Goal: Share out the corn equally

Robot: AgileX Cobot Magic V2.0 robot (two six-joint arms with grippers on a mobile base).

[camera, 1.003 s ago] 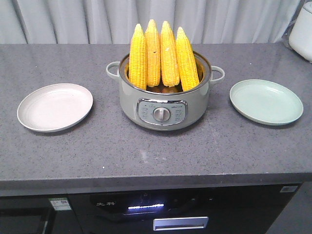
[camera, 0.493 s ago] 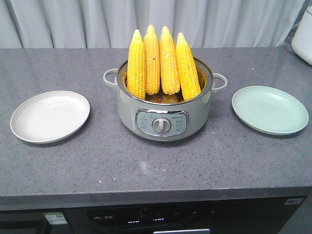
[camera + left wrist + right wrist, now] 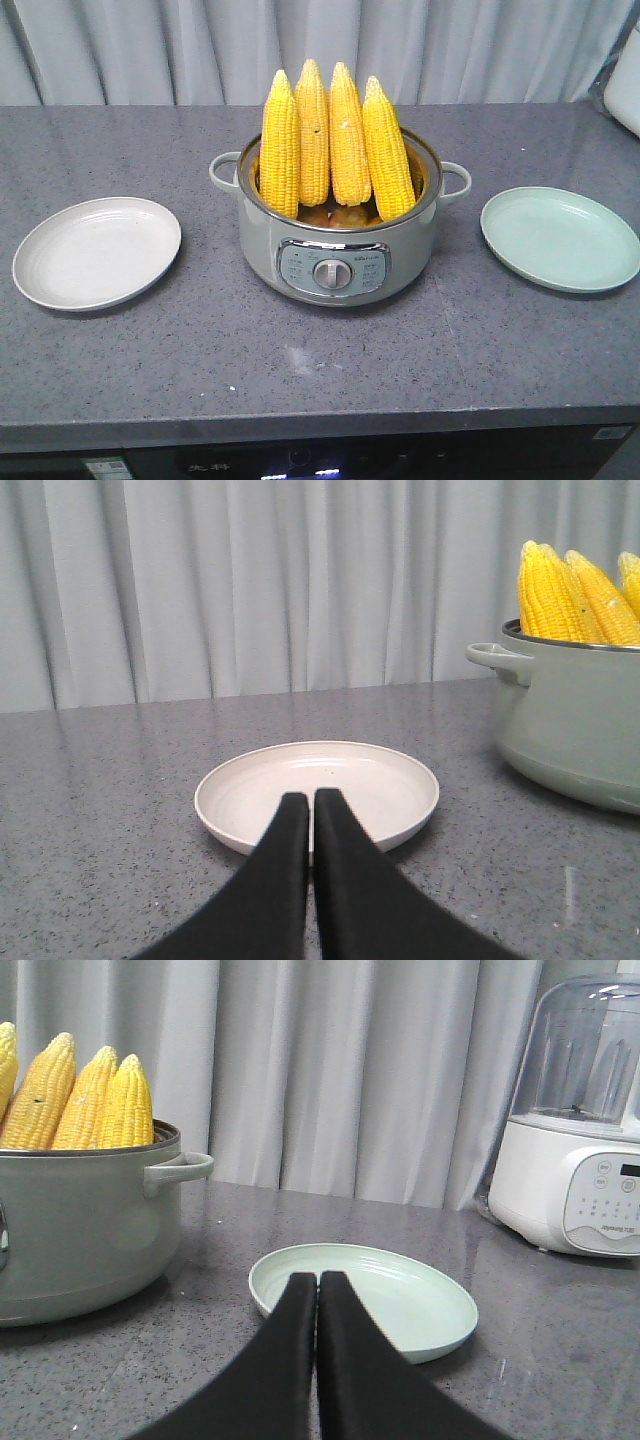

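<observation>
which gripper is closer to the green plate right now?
Right. The right gripper, shut, has the green plate directly ahead of its tips. The left gripper faces the white plate, on the other side of the pot.

Grey speckled countertop (image 3: 300,360), pale pleated curtain (image 3: 150,50) behind. Ctr: sage-green elec. pot (image 3: 262,250), two side handles, front panel w/ dial (image 3: 331,273) facing cam. Off-white plate (image 3: 97,252) to pot's left, pale-green plate (image 3: 560,238) to its right, both apart from pot. White appliance (image 3: 580,1180) w/ clear jug stands beyond green plate.
</observation>
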